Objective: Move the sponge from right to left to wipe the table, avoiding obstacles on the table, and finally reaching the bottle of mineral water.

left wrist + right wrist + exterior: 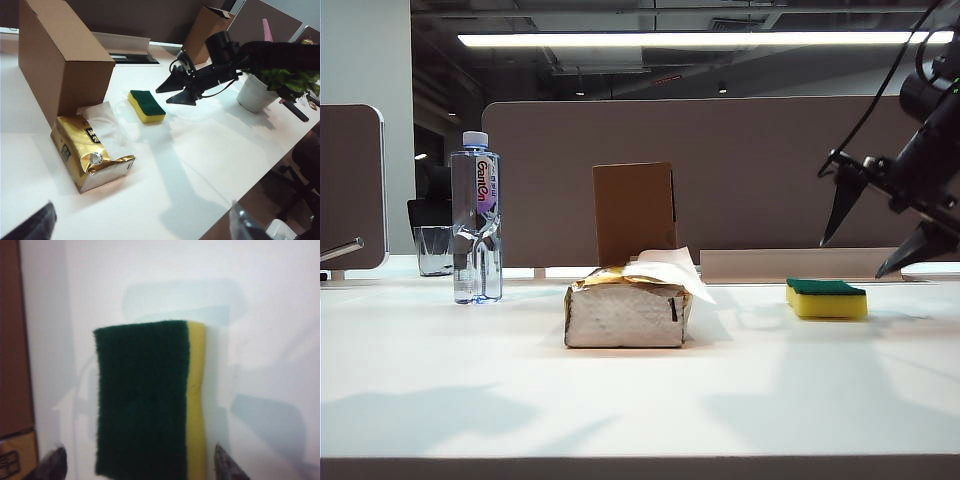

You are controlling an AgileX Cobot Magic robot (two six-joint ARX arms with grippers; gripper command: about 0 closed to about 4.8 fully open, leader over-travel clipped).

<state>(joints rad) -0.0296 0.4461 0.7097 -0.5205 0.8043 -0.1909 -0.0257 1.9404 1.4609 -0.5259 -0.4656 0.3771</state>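
Looking at your table (pixel 440 390), it's a broad, smooth white top with a thin darker front edge, and there's one of each thing on it except for the two brown cardboard boxes. The rectangular yellow foam sponge (pixel 826 298) with its fuzzy dark green scouring layer facing up lies flat on the right side, well apart from everything else. In the middle you've got two obstacles: a crinkly silvery-white soft tissue pack (pixel 626 315) with a gold top and a white tissue poking out, and just behind it an upright brown cardboard box (pixel 634 212) with flat matte sides. Over on the left stands the tall clear plastic bottle of mineral water (pixel 477 217), white cap, dented body, red-lettered label, with a short clear glass cup (pixel 434 250) behind it.

Your right gripper (pixel 886 240) hangs in the air above the sponge and a bit to its right, black pointed fingers spread wide, gripping nothing. Your left gripper (pixel 142 227) only shows two dark fingertips in the left wrist view, far apart and empty, above the table near the tissue pack. There's also one white round plant pot (pixel 255 93).
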